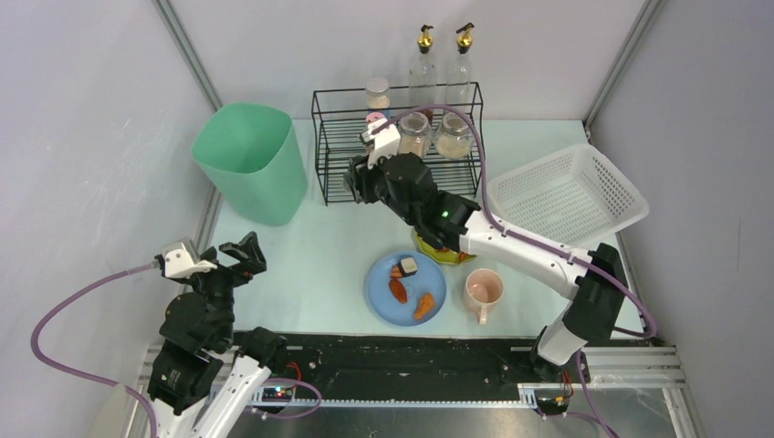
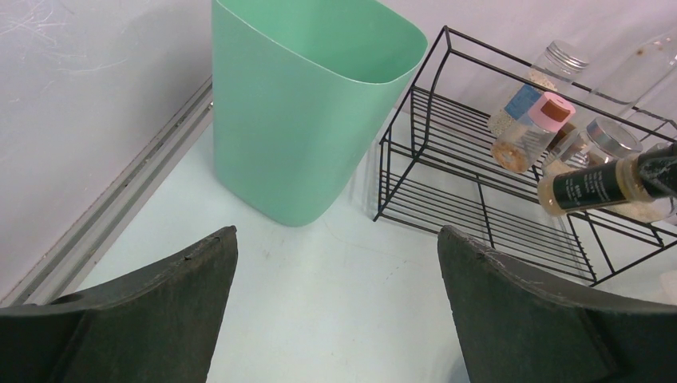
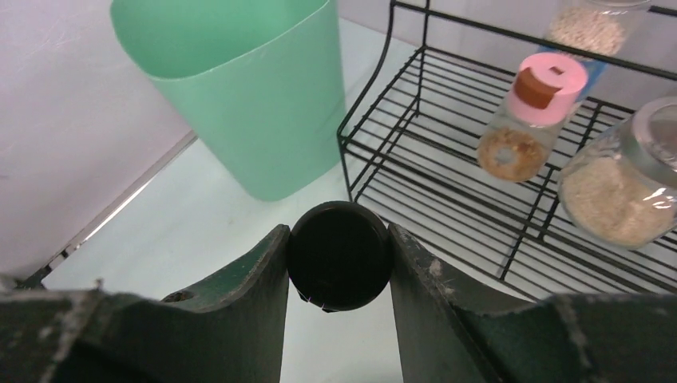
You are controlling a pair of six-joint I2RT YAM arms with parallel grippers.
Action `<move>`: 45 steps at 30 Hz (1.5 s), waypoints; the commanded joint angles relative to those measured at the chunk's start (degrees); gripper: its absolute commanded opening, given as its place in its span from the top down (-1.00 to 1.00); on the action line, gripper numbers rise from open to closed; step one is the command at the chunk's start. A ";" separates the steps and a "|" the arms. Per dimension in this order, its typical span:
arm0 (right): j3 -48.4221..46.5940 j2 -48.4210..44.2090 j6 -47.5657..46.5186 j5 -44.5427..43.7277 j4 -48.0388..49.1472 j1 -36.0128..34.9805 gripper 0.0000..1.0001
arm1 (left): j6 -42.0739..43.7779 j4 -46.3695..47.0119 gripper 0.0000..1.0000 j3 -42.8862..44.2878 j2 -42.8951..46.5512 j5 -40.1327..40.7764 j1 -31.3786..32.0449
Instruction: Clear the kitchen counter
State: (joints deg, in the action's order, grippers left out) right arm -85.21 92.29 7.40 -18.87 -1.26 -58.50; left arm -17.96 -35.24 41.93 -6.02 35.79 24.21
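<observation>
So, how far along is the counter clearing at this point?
Done: several jars sit in the wire rack. In hand: the right gripper is shut on a black-capped spice bottle by the rack. To do: the blue plate with food and the pink mug are on the counter; the left gripper is open.

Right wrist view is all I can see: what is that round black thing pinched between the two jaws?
Observer: The left wrist view shows it from the side. It is the black cap of a small clear spice bottle with a dark label, held near the black wire rack.
Operator: Is anything left to tidy away?
Observer: Yes. From above, a round blue plate with food scraps and a pink mug sit on the pale mint-white kitchen counter.
Operator: Is the other arm busy?
Observer: No, its jaws are open and empty, at the near left.
</observation>
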 commanded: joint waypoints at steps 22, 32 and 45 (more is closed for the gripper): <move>-31.69 26.96 9.61 4.03 6.86 12.61 0.64 | 0.25 1.41 -0.97 -0.18 -1.76 -0.51 -0.47; -40.57 34.40 4.55 3.49 -4.38 12.51 0.64 | 0.21 1.46 -0.97 -0.16 -1.56 -1.09 -0.41; -48.10 36.59 -2.34 0.56 -18.79 10.84 0.64 | 0.11 1.50 -0.97 0.03 -1.38 -1.69 -0.41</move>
State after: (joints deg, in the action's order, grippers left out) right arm -127.42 127.11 7.55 -16.97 -15.18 -47.22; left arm -17.96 -35.24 41.93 -7.01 34.68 24.21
